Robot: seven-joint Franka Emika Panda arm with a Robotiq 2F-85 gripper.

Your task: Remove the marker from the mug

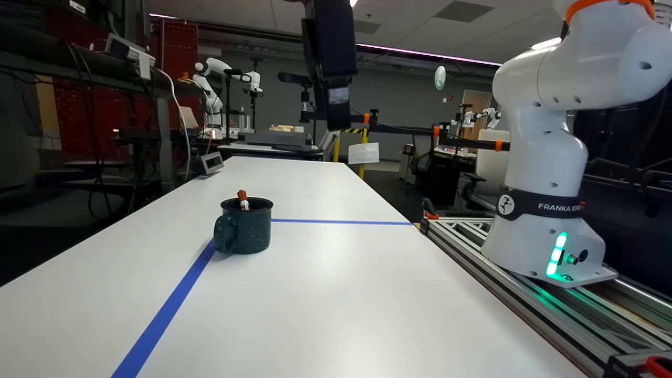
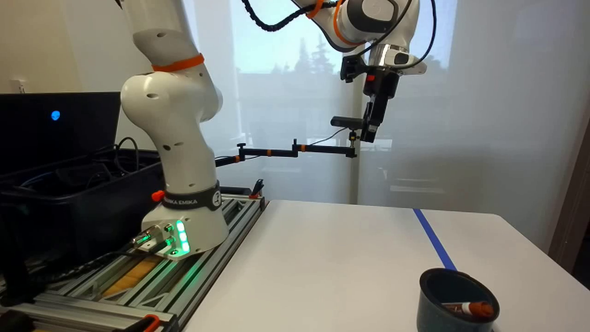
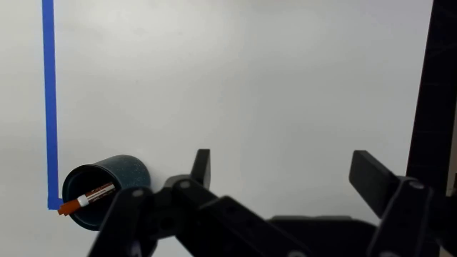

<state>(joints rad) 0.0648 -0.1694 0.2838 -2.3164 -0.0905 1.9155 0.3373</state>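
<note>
Gripper [image 3: 280,169] hangs high over table [image 3: 285,89], well apart from mug [image 3: 126,171], jaws spread wide with nothing between. Marker [image 3: 97,194] leans inside mug, red end standing above rim. Step in hand, as I judge, is approach. First go sideways until jaws are centred above red end; turn gripper so they close across marker, not along. Then descend slowly, keeping jaws clear of mug wall, because touch may push mug. Grip firmly red end only; lift along its lean.
</note>
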